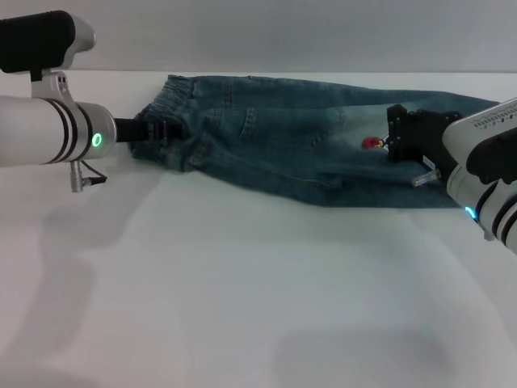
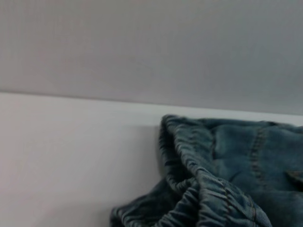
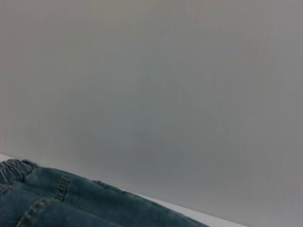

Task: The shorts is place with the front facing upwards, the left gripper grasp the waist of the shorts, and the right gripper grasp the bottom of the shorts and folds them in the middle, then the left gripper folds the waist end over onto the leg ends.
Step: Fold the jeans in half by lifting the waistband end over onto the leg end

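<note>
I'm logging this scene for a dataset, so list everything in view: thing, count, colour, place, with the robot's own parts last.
denim shorts: one, blue, lying across the far part of the table, elastic waist toward the robot's left, leg ends toward its right
red object: one, small, red, at the tip of the right gripper; too small to identify
table: one, white, filling the near view
wall: one, grey, behind the table
left gripper: one, black on a white arm, at the bunched waist of the shorts
right gripper: one, black on a white arm, over the leg end of the shorts
</note>
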`<state>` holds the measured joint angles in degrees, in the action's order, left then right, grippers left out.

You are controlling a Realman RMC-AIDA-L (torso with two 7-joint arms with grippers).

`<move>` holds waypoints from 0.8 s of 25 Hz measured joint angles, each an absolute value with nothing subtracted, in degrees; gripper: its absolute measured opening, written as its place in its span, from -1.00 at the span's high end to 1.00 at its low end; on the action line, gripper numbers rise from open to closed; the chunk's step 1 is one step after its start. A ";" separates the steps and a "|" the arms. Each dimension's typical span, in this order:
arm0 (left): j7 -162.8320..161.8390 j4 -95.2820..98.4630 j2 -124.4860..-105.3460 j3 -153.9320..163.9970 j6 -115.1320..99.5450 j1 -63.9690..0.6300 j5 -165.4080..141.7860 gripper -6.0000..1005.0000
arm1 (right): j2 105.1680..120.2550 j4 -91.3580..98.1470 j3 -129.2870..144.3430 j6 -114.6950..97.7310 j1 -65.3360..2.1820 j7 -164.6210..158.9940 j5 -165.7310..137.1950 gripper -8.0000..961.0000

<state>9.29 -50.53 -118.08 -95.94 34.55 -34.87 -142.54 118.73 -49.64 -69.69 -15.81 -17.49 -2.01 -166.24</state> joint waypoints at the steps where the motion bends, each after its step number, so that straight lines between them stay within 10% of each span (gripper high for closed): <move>1: 10.53 -51.22 -118.08 -95.47 34.14 -34.30 -141.48 -0.44 | 118.74 -49.68 -69.70 -15.81 -17.45 -2.01 -166.23 0.99; 5: 12.13 -52.59 -118.12 -92.97 31.66 -32.79 -139.48 -0.42 | 118.73 -49.78 -69.70 -15.75 -17.35 -2.01 -166.18 0.98; 14: 12.14 -52.71 -118.13 -91.92 29.86 -32.28 -139.34 0.47 | 118.74 -49.83 -69.72 -15.73 -17.30 -2.01 -165.94 0.98; 20: 12.13 -53.95 -118.13 -91.87 29.72 -31.49 -138.16 0.62 | 118.74 -49.86 -69.93 -15.72 -17.31 -2.02 -165.85 0.98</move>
<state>12.13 -53.95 -118.13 -91.87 29.72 -31.49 -138.16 118.74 -49.86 -69.93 -15.72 -17.31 -2.02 -165.85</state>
